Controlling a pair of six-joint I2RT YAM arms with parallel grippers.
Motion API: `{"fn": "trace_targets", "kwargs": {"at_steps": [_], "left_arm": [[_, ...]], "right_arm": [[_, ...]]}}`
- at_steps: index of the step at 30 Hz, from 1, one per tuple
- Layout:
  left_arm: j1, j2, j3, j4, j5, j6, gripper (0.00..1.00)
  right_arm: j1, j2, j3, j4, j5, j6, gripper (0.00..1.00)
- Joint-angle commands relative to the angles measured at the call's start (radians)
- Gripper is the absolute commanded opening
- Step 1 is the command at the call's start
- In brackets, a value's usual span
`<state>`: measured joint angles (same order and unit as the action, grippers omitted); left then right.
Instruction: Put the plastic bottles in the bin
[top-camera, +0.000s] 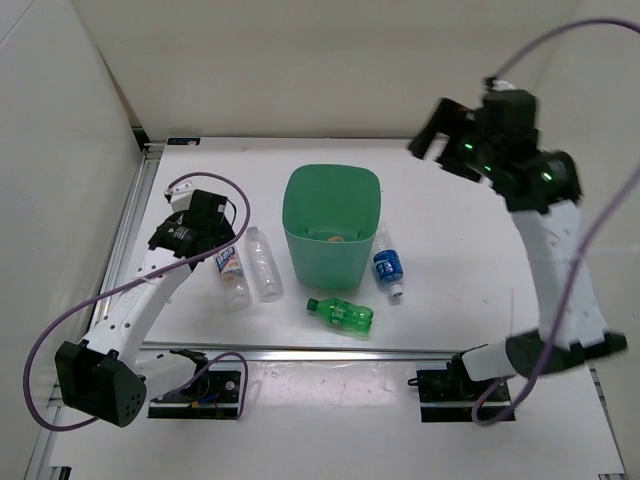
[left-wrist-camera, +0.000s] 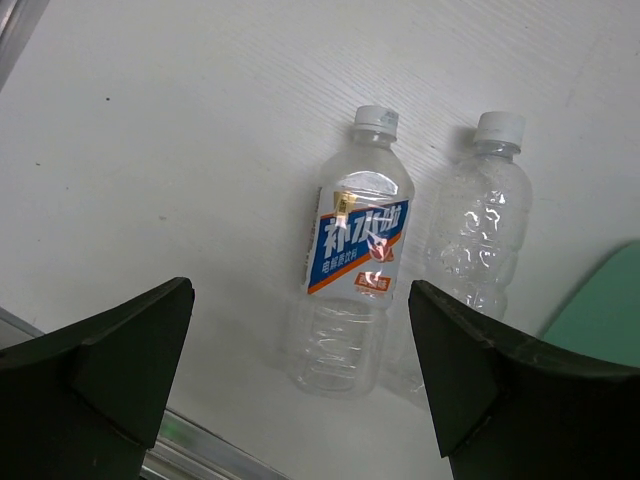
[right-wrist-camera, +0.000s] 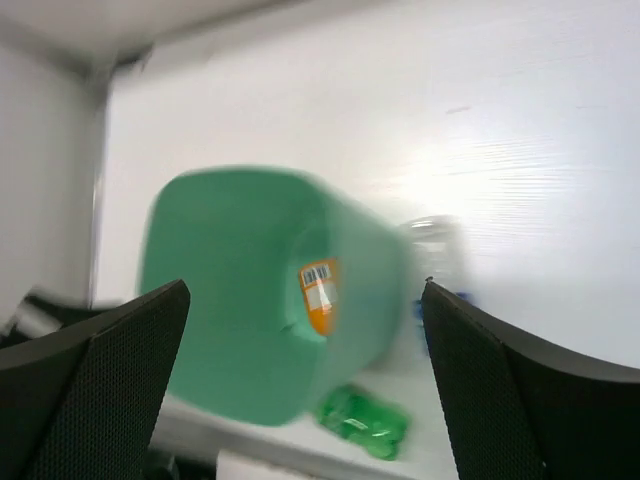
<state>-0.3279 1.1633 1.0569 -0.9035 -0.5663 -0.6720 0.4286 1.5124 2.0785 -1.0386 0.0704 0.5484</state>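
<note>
Green bin (top-camera: 330, 255) mid-frame, orange bottle (right-wrist-camera: 320, 300) probably inside (blurry). Left gripper (left-wrist-camera: 300, 290) wide open, empty, poised over labelled clear bottle (left-wrist-camera: 352, 290) for pickup. Right gripper (right-wrist-camera: 305, 288) open, empty.

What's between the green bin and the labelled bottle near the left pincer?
The unlabelled clear bottle, lying alongside the labelled bottle; the top external view shows it.

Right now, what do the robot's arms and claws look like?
The left arm and right arm have white links, black joints and purple cables. Green lights dot the right wrist. The left claw and right claw have black wedge-shaped fingers; the right's look mesh-textured.
</note>
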Motion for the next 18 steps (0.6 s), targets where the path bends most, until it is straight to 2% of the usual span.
{"fn": "trace_targets", "kwargs": {"at_steps": [1,2,5,6,8,11,18], "left_arm": [[0.012,-0.010,0.020,0.015,0.062,-0.034,1.00],[0.012,-0.010,0.011,0.015,0.077,-0.043,1.00],[0.012,-0.010,-0.018,0.015,0.111,-0.043,1.00],[0.012,-0.010,-0.032,0.015,0.111,-0.043,1.00],[0.012,-0.010,-0.046,0.015,0.111,-0.043,1.00],[0.021,-0.037,-0.055,0.015,0.098,-0.023,1.00],[0.021,-0.057,-0.055,-0.025,0.089,-0.023,1.00]], "right_arm": [[-0.114,-0.164,-0.173,0.017,0.184,0.018,1.00],[-0.175,-0.164,-0.242,0.017,0.130,0.018,1.00],[-0.253,-0.164,-0.578,0.040,0.027,0.018,1.00],[-0.272,-0.164,-0.637,0.061,0.026,0.018,1.00],[-0.321,-0.164,-0.756,0.188,-0.154,0.007,1.00],[-0.341,-0.135,-0.900,0.294,-0.265,-0.005,0.98],[-0.331,0.034,-0.940,0.391,-0.337,-0.034,0.97]]}}
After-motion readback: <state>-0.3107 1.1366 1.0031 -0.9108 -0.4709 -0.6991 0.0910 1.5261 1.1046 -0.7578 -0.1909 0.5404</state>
